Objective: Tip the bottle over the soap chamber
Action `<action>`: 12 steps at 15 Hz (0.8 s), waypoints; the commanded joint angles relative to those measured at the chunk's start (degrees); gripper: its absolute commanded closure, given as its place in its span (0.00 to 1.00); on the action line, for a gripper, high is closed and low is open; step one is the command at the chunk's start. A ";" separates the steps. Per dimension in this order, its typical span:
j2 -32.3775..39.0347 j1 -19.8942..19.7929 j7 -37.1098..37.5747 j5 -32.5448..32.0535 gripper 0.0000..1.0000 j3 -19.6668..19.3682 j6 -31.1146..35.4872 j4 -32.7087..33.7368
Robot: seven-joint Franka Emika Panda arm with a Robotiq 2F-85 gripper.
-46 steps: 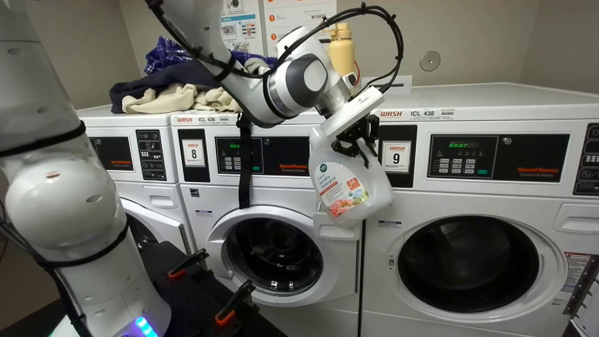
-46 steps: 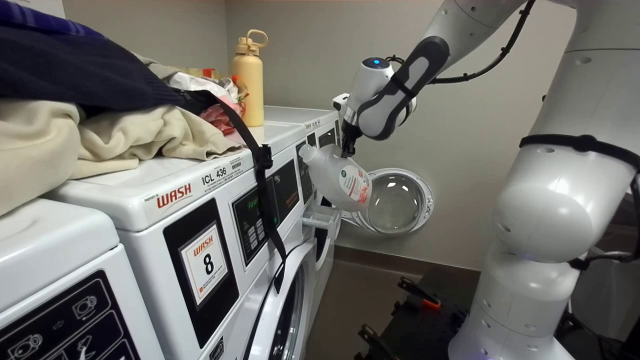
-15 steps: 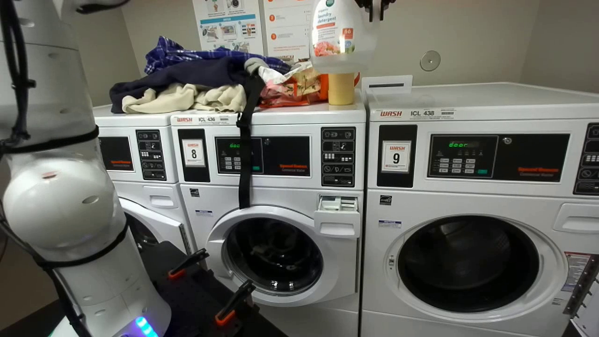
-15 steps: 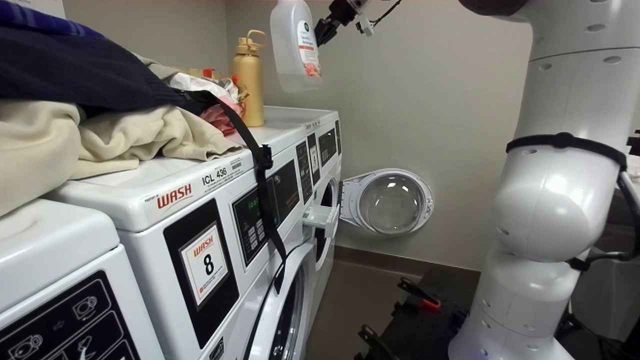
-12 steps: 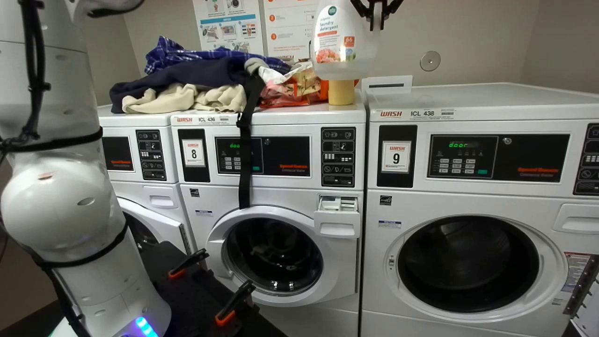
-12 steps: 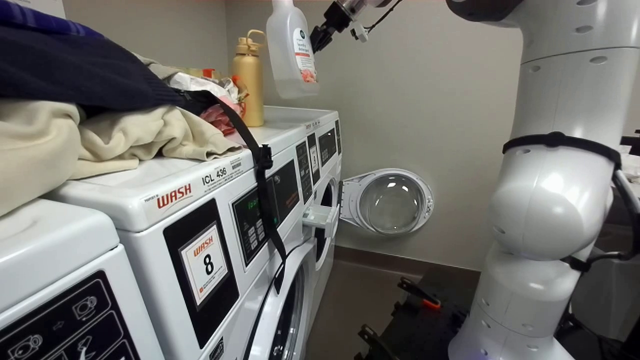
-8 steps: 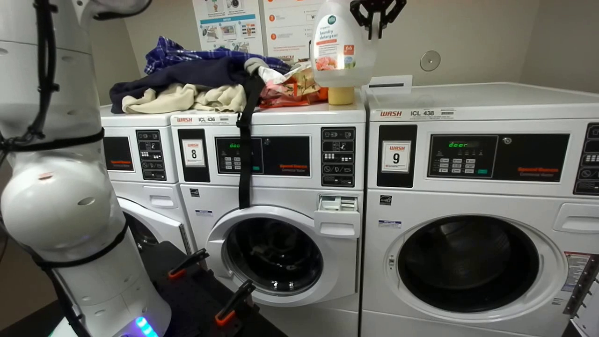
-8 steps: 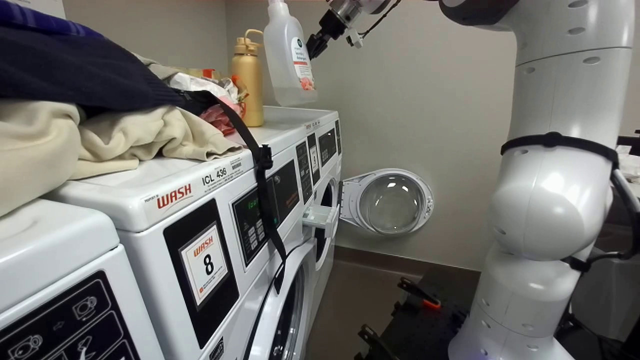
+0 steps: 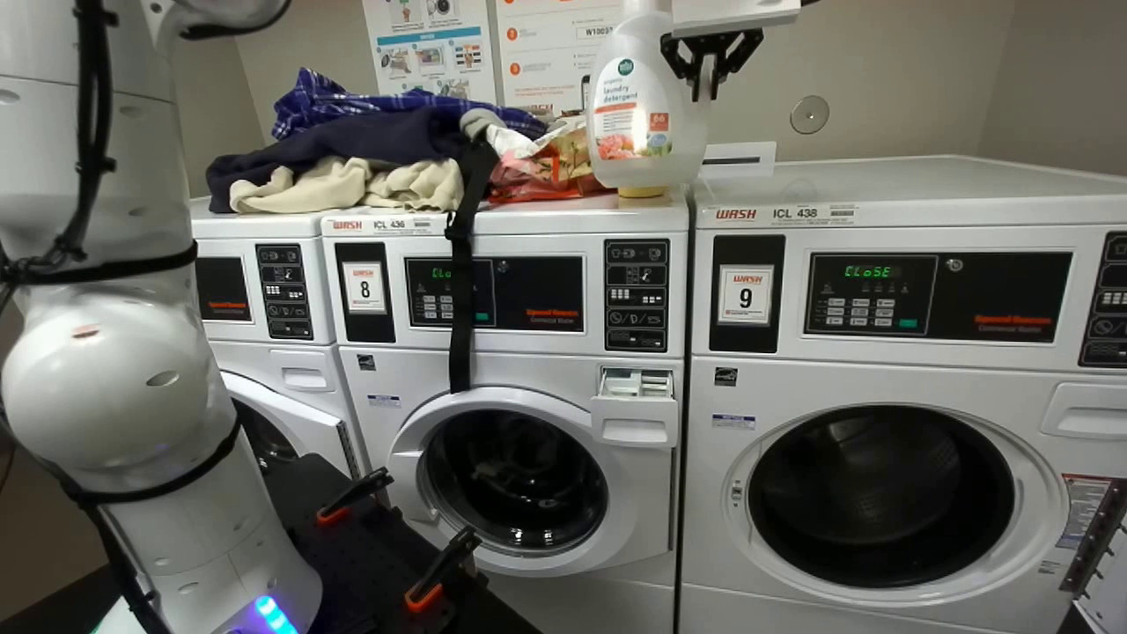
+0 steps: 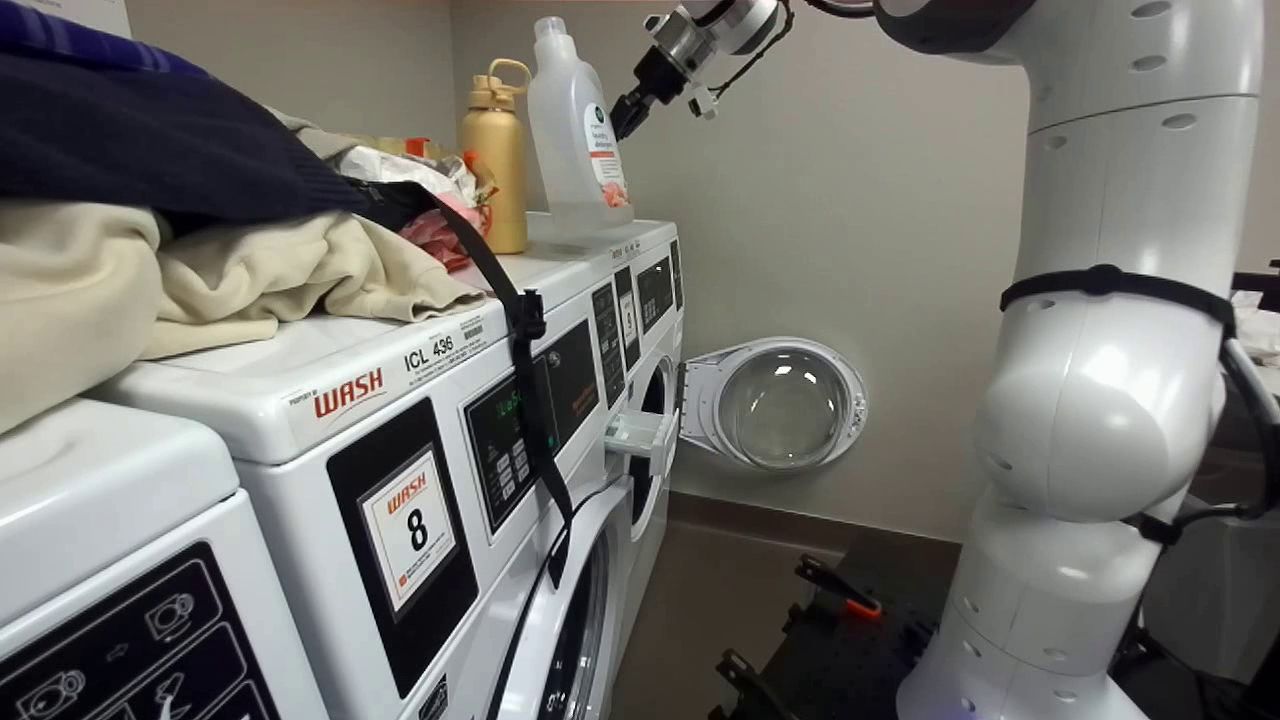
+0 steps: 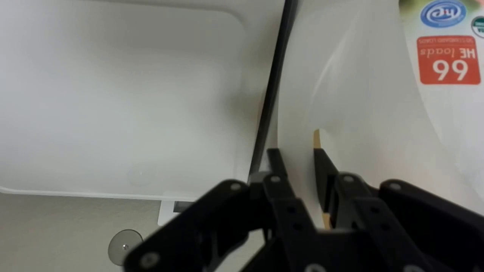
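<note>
Bottle (image 10: pixel 570 130) and drawer (image 9: pixel 634 423) were well apart: the drawer jutted out from the front of the washer (image 9: pixel 546 370), while the bottle, close to upright, was over the washer's top. The gripper (image 11: pixel 297 155) was clamped on the bottle's handle (image 11: pixel 297 128), one finger to each side, in the wrist view. On the washer's top stood a tan flask (image 10: pixel 495 165); in an exterior view its foot showed beneath the bottle's base, so the bottle looked to hang just clear of the washer, though I could not rule out a touch.

Pouring was not the step in hand, since the neck pointed up, away from the drawer. I judged it a set-down on the washer's top, though the same pose would have suited a pick-up. A set-down called next for lowering the base flat onto the washer, clear of the flask, before the gripper let go. If the pour had yet to be made, the move wanted was forward and down past the washer's front edge, then a tip of the neck over the drawer.
</note>
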 commanded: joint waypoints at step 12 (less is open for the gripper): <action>-6.78 -3.22 -10.10 15.28 0.28 4.32 12.69 -13.41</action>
